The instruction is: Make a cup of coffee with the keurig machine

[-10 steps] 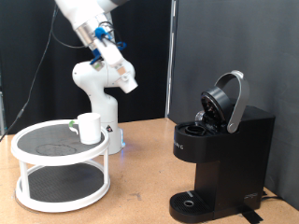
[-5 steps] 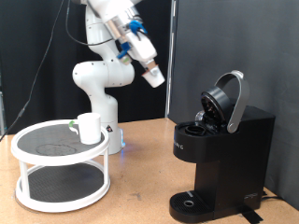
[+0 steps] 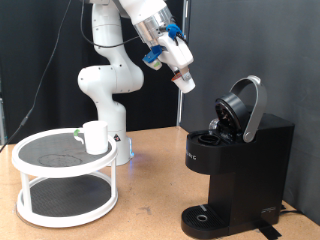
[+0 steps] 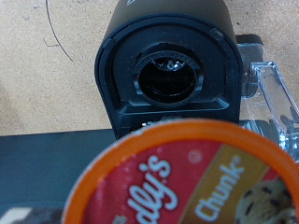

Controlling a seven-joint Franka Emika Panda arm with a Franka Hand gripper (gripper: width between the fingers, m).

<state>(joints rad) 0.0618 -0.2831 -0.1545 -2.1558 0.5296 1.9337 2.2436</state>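
**Pod carried toward the opened brewer; cup not yet placed**

At the exterior view's left, the cup (image 3: 95, 137) is seen standing on the top shelf of a white 2-tier round stand (image 3: 64, 179), well apart from the machine, so its placing under the brew head is judged as left to do. High in the middle, the gripper (image 3: 184, 82) is held in the air, above and to the left of the raised lid. In the wrist view an orange-rimmed coffee pod (image 4: 187, 177) is shown close against the camera, so it is judged to be gripped, though the fingers themselves are not seen. At the right, the keurig machine (image 3: 235, 165) is found with its lid already swung up and its pod chamber (image 4: 170, 76) empty; loading, closing and brewing are judged as undone.
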